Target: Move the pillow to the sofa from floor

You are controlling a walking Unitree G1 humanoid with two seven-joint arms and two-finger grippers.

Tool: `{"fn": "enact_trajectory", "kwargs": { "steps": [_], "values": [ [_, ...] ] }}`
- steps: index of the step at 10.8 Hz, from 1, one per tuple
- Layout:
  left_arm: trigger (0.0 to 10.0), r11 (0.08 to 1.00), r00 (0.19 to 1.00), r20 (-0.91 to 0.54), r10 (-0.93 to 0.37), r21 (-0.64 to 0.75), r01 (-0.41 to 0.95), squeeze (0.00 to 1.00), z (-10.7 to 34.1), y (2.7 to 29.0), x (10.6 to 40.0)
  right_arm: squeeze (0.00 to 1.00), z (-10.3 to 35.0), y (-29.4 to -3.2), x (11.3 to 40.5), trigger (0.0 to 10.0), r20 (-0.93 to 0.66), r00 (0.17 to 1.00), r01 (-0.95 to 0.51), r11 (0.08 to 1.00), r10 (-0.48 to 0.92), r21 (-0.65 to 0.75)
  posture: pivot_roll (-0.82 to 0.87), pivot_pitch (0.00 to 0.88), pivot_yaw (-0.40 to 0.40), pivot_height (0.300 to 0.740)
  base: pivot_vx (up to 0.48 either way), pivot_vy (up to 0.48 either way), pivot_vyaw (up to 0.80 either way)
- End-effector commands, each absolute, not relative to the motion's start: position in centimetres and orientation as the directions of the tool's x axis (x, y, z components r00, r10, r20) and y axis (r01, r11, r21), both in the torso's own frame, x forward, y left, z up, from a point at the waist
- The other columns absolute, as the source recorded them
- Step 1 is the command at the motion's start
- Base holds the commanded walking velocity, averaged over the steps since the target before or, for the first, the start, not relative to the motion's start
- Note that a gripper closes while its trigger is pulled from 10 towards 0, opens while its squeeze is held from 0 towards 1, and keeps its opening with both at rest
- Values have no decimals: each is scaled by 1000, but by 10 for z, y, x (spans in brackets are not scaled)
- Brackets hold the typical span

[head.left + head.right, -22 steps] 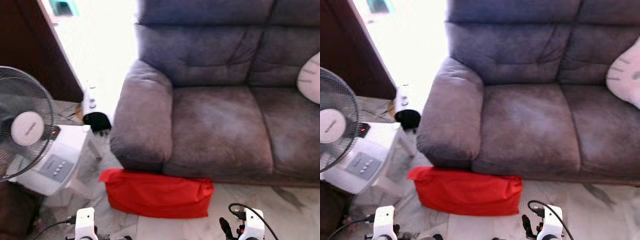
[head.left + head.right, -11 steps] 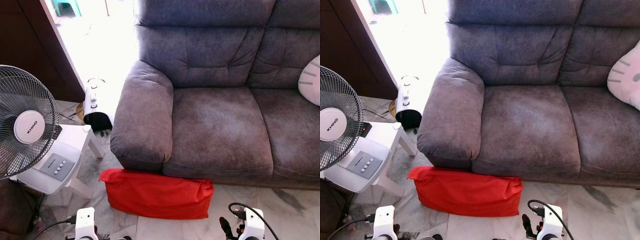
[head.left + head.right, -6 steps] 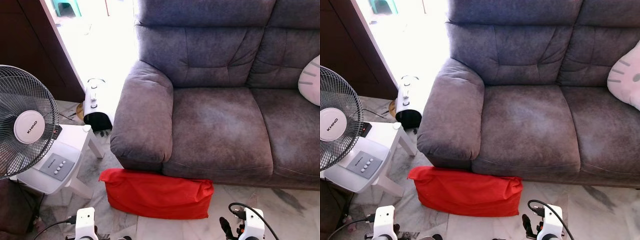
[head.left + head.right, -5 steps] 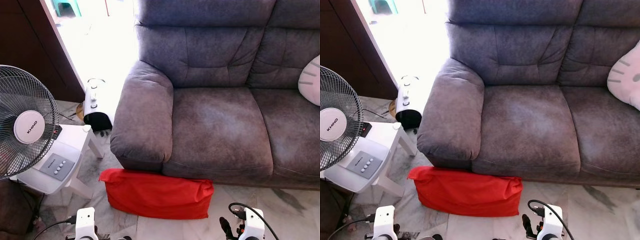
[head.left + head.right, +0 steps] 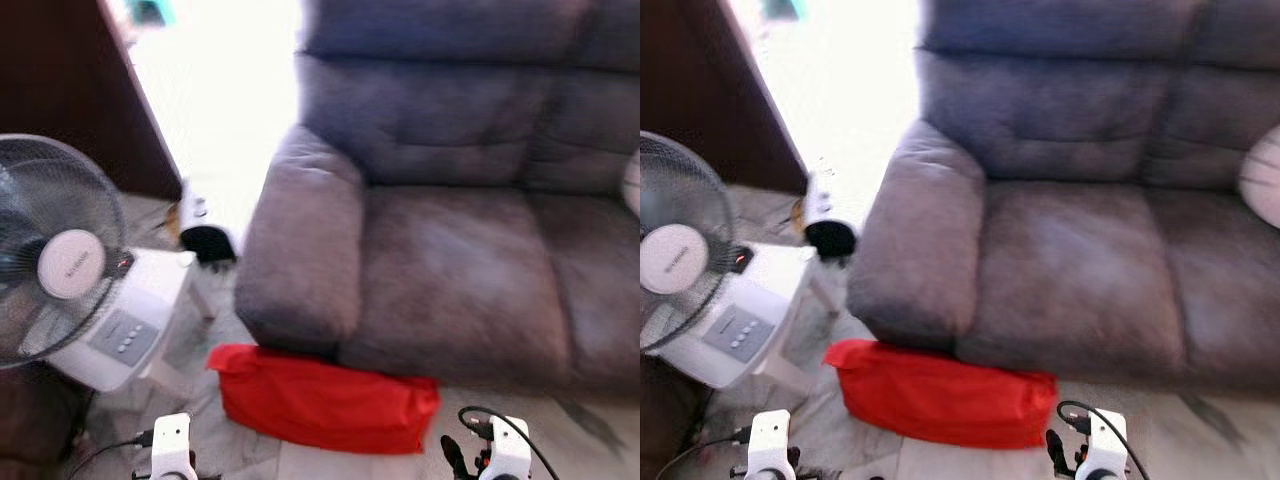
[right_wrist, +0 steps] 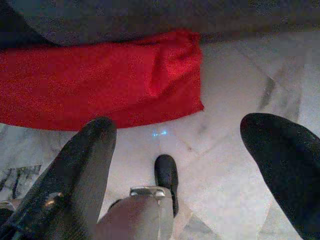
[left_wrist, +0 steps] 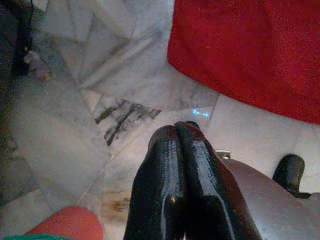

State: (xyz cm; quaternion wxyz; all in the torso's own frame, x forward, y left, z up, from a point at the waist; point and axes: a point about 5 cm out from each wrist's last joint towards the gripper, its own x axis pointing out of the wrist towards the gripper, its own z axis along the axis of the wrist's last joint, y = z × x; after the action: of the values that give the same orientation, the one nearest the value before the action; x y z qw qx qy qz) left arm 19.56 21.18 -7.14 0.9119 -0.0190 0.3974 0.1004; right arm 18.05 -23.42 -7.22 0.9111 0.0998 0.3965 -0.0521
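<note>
Head views are blurring. Red pillow (image 5: pixel 325 400) is lying flat on the marble floor (image 7: pixel 75 100), long side touching the front base of the grey sofa (image 5: pixel 450 270), below the armrest and first seat cushion.

Left gripper (image 7: pixel 176 134) is hanging low over the floor with both black fingers pressed together, nothing between them. The pillow's near corner is sitting ahead of its tips and off to one side, apart from them, bare marble in between.

Right gripper (image 6: pixel 190 140) is hanging low too, fingers (image 6: pixel 87 165) spread wide, gripping nothing. The pillow's other end is lying straight ahead of the gap between the fingers, apart from them, with the sofa base just behind it.

Standing fan (image 5: pixel 55 265) on a white base is sitting well off to the left gripper's outer side. A white cushion (image 5: pixel 1262 185) is resting on the sofa's far right seat, well beyond the right gripper.
</note>
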Motion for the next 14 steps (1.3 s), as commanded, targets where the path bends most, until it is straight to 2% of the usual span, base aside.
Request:
{"fn": "enact_trajectory", "kwargs": {
  "steps": [1, 14],
  "values": [
    [10000, 978, 647, -742, 175, 57, -199, 0, -75, 213, 189, 0, -76, -234, 173, 10000, -752, 659, 181, 974, -15, 138, 62, 167, -1, 740, 0, 0, 0],
    [10000, 978, 662, -732, 163, 31, -207, 0, -74, 212, 190, 0, -76, -235, 173, 10000, -750, 661, 182, 973, -13, 143, 61, 172, -3, 740, 0, 0, 0]
  ]
}}
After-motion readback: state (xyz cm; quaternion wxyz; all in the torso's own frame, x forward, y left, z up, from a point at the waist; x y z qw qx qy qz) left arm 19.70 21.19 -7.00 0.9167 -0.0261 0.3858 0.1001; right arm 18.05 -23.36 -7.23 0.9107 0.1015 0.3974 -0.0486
